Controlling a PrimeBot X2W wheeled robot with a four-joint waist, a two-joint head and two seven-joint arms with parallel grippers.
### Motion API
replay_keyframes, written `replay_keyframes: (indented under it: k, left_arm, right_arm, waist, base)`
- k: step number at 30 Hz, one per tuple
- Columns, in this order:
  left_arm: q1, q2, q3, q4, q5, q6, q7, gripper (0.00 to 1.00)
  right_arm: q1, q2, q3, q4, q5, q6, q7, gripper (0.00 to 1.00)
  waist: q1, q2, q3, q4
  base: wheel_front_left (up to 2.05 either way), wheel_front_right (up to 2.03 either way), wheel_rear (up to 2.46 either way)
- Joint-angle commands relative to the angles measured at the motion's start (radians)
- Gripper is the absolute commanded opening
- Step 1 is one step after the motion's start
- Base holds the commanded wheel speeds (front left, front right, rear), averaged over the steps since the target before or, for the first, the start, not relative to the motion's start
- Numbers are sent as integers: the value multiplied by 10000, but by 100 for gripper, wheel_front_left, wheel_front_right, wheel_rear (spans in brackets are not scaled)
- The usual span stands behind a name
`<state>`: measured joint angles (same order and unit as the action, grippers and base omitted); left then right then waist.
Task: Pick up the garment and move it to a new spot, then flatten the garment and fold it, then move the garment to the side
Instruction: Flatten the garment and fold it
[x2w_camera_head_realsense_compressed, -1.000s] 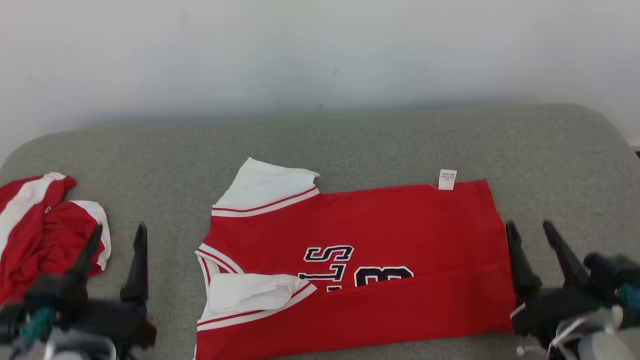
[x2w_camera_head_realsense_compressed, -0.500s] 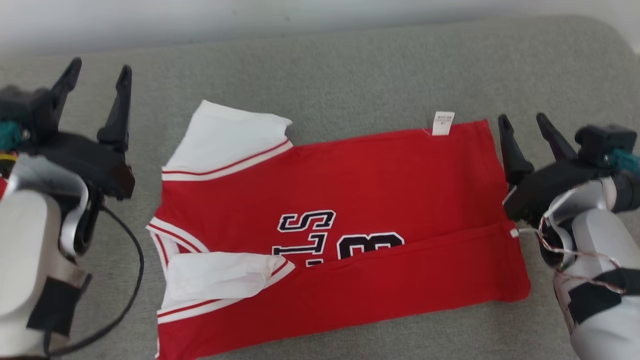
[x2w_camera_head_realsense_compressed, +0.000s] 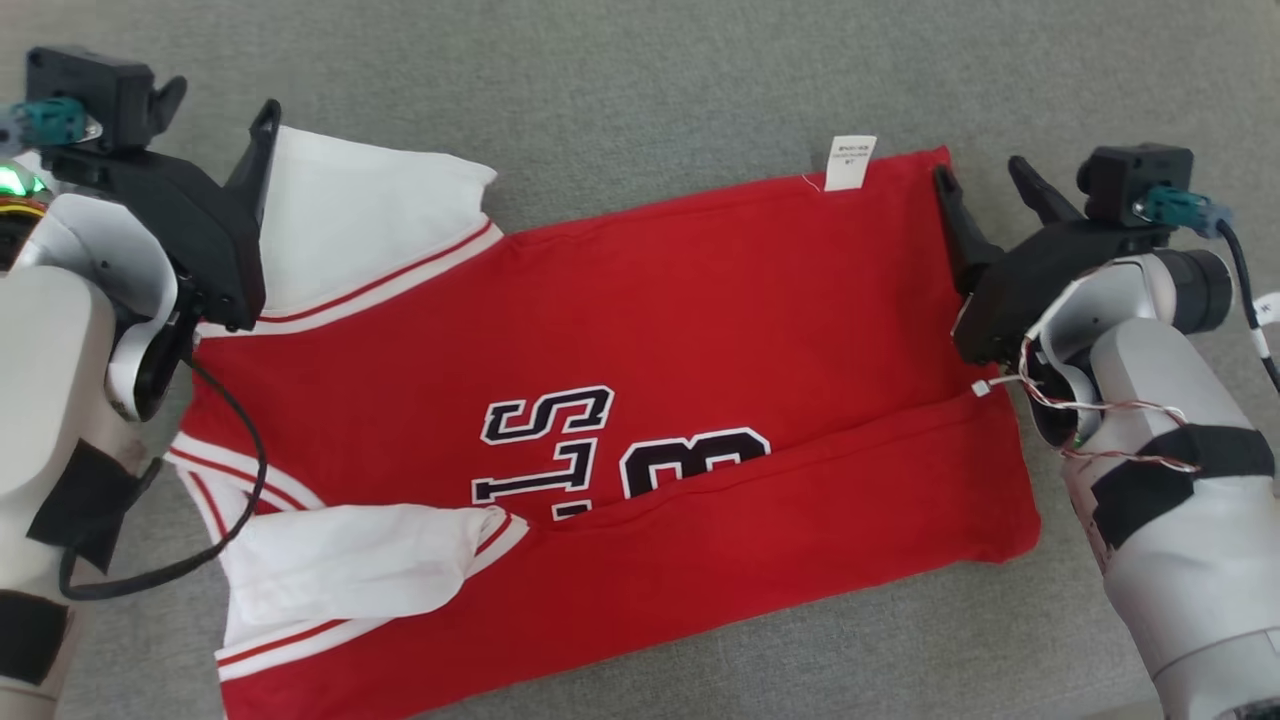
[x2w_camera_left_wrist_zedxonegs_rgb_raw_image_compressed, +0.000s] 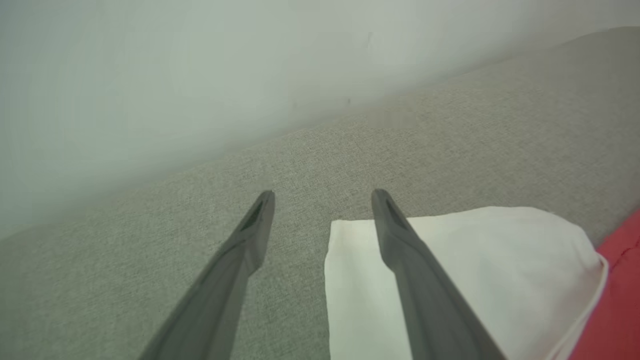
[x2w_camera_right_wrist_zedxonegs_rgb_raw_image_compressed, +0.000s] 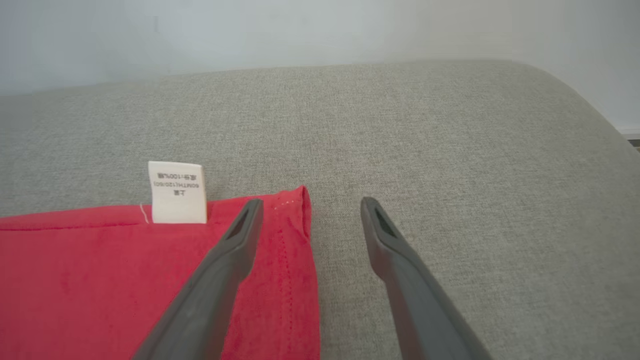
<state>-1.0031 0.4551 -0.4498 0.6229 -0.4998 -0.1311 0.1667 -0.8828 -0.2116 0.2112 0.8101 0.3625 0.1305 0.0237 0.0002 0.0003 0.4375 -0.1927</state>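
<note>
Red jersey (x2w_camera_head_realsense_compressed: 720, 320) laid flat mid-frame on grey cushion (x2w_camera_head_realsense_compressed: 650, 70), lower edge already folded up; left pincer (x2w_camera_left_wrist_zedxonegs_rgb_raw_image_compressed: 322, 200) spread over white sleeve (x2w_camera_head_realsense_compressed: 370, 210), upper left; right pincer (x2w_camera_head_realsense_compressed: 980, 172) spread astride hem corner (x2w_camera_right_wrist_zedxonegs_rgb_raw_image_compressed: 300, 200), upper right; remaining folds, sideways move seemingly pending.

Jersey (x2w_camera_head_realsense_compressed: 700, 300): letters "LS", digit half-hidden (fold); care tag (x2w_camera_head_realsense_compressed: 850, 160) print partly legible.

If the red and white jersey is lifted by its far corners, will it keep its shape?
Probably floppy: the red and white cloth jersey lies folded over, one white sleeve crumpled. Likely light: it is thin and lies flat on the grey fabric cushion.
</note>
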Motion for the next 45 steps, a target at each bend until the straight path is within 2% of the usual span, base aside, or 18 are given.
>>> replay_keyframes:
  k: [1,10,19,20,21,22,23,24,36,45]
  left_arm:
    - [-122,72,-100,127,-160,17,81,100]
    - [-892,271,-1414,920,-871,15,631,100]
    - [-1281,100,-2218,1547,-1769,15,1173,100]
    - [-1321,123,-2294,1611,-1835,15,1210,73]
    - [-1349,130,-2372,1654,-1895,15,1221,36]
    - [-1356,107,-2449,1701,-1967,16,1247,6]
    - [-1348,71,-2504,1720,-2081,18,1256,0]
    - [-1357,39,-2512,1727,-2191,18,1176,0]
    - [-1136,-148,-2421,1809,-2807,19,-751,0]
    - [331,-187,-2342,455,-3046,91,-2809,0]
  right_arm:
    - [-137,45,77,110,86,3,-54,100]
    - [-985,185,781,1116,479,3,-273,100]
    - [-1579,369,1445,1850,823,3,-414,100]
    - [-1635,379,1489,1956,880,3,-363,89]
    - [-1695,373,1532,2043,905,3,-343,46]
    - [-1783,363,1569,2109,960,3,-384,27]
    - [-1854,334,1583,2167,982,3,-471,18]
    - [-1885,299,1590,2244,997,3,-554,0]
    - [-1622,56,1913,2690,1186,3,-1798,0]
    - [-317,-499,2409,2169,1681,3,-2730,0]
  waist:
    - [-2,-3,168,-153]
    - [-2,-3,491,-124]
    - [-2,-3,615,-158]
    - [-2,-3,630,-156]
    - [-2,-3,649,-149]
    - [-2,-3,672,-132]
    - [-2,-3,682,-110]
    - [-2,-3,685,-80]
    - [-2,-3,56,165]
    - [-2,-3,-899,722]
  base:
    - [0,0,0]
    - [0,0,0]
    - [0,0,0]
    - [0,0,0]
    - [0,0,0]
    - [0,0,0]
    - [0,0,0]
    - [0,0,0]
    - [0,0,0]
    - [0,0,0]
